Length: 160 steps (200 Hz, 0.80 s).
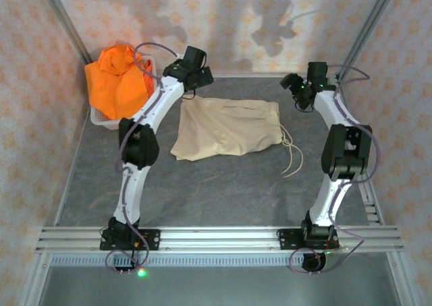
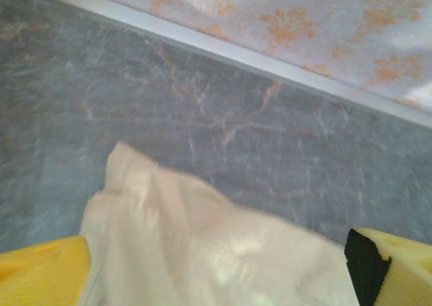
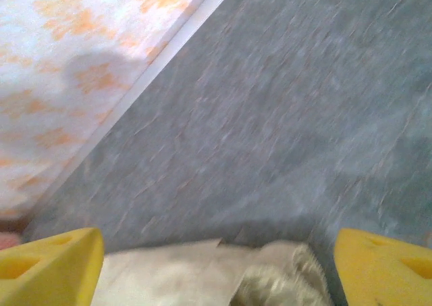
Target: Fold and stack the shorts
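Beige shorts (image 1: 226, 127) lie spread flat on the grey table, waistband to the right, with a drawstring (image 1: 291, 154) trailing off it. Bright orange shorts (image 1: 121, 83) are heaped in a white basket (image 1: 101, 120) at the back left. My left gripper (image 1: 199, 75) hovers over the beige shorts' far left corner. In its wrist view the gripper (image 2: 216, 272) is open, with cloth (image 2: 202, 252) lying loose between the yellow fingertips (image 2: 40, 272). My right gripper (image 1: 295, 86) hangs by the far right corner. It (image 3: 217, 269) is open above the gathered waistband (image 3: 189, 275).
The back wall rail (image 1: 256, 75) runs close behind both grippers. Metal frame posts stand at the back corners. Bare grey table (image 1: 223, 184) stretches between the beige shorts and the arm bases at the near edge.
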Available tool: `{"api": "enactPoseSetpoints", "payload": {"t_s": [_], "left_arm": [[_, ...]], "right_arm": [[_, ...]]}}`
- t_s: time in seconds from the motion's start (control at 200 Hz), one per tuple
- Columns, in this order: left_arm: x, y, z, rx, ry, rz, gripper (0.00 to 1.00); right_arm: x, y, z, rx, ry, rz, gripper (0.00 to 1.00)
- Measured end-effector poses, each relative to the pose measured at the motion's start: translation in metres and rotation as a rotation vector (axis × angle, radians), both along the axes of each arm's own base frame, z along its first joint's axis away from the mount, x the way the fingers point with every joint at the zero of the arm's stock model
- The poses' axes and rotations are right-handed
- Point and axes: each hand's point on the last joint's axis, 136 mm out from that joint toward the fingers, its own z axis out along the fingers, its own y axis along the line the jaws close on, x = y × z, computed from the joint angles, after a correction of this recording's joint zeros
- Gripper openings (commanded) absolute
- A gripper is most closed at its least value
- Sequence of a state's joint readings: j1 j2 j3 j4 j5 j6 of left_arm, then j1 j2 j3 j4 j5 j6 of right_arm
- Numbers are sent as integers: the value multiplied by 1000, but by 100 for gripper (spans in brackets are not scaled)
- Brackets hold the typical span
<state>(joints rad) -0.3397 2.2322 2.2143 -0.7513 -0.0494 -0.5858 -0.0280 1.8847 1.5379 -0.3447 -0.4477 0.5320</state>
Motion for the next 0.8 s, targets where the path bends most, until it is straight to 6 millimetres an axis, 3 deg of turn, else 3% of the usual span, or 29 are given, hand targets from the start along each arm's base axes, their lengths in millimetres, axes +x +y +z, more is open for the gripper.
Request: {"api": "enactPoseSetpoints", "payload": {"t_s": [0.1, 0.185, 0.26, 0.34, 0.49, 0.681, 0.801], "left_arm": [[-43, -10, 21, -51, -20, -30, 100], [-73, -22, 23, -96, -32, -55, 100], [-98, -31, 3, -123, -9, -73, 100], [-118, -37, -33, -137, 49, -77, 100], [-147, -37, -96, -142, 156, -56, 100], [-167, -44, -136, -163, 189, -43, 100], [-186, -39, -161, -148, 201, -30, 100]], "right_arm": [[-22, 28, 24, 39, -56, 71, 94], [-35, 58, 39, 69, -96, 148, 94], [-41, 83, 43, 92, -110, 214, 95], [-45, 107, 36, 117, -96, 274, 95], [-31, 134, -4, 190, -3, 323, 94], [-5, 138, -75, 235, 136, 288, 93], [3, 132, -91, 271, 168, 244, 93]]}}
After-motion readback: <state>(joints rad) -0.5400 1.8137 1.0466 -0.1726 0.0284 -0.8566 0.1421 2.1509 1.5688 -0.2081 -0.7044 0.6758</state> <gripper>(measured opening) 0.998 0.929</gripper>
